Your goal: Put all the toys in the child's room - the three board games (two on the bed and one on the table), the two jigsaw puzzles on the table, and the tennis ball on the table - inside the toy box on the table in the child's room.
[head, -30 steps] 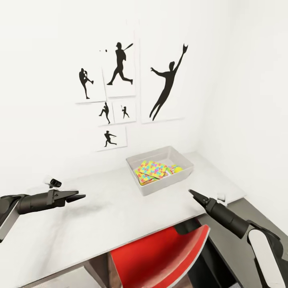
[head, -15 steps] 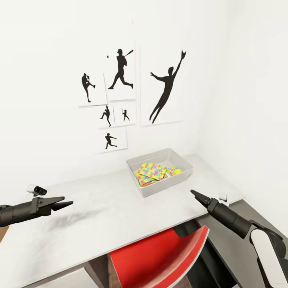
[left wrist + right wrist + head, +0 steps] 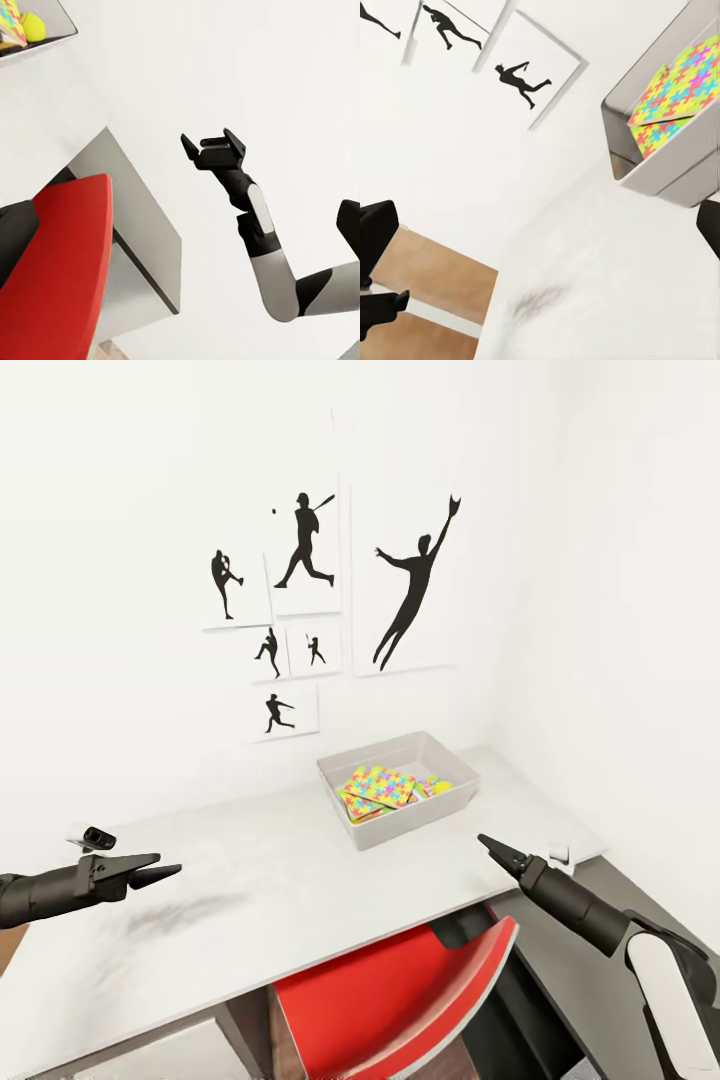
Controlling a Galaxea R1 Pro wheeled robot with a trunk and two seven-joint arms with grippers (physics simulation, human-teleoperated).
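Observation:
The light-grey toy box stands on the pale table near the back corner. A jigsaw puzzle lies tilted inside it, over a second one with the same multicoloured pattern. The tennis ball rests beside it in the box. All also show in the wrist views, the jigsaw puzzles and the tennis ball. I cannot make out any board games, and the bed is out of view. My left gripper hovers open over the table's left part. My right gripper, open, hangs at the table's front right, short of the box, and also shows as the right gripper.
A red chair is tucked under the table's front edge between my arms. The dark grey cabinet joins the table at the right. White walls close the corner behind, with black sports silhouettes above the table.
My left arm has drawn back to the left and a little lower over the table. The head view has shifted slightly. The right arm has barely moved.

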